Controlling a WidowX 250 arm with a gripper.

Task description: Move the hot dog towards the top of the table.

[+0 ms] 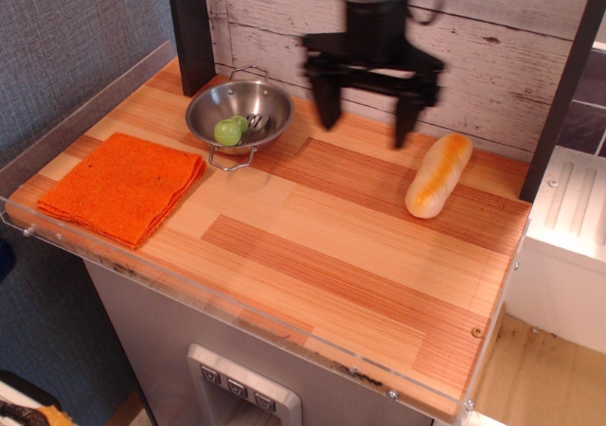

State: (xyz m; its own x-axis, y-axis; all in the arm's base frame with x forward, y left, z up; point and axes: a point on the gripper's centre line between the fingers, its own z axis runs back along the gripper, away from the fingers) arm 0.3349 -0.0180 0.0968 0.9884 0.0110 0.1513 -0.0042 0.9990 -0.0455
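The hot dog (438, 174), a cream toy roll with golden-orange bands, lies free on the wooden table (312, 256) at the far right, close to the back wall. My gripper (367, 121) hangs above the back middle of the table, to the left of the hot dog and well clear of it. Its two black fingers (327, 104) are spread wide apart and hold nothing.
A metal bowl (240, 110) with a small green fruit (227, 131) stands at the back left. An orange folded cloth (121, 186) lies at the left front. A clear acrylic rim runs along the table's front and left edges. A white-plank wall is behind.
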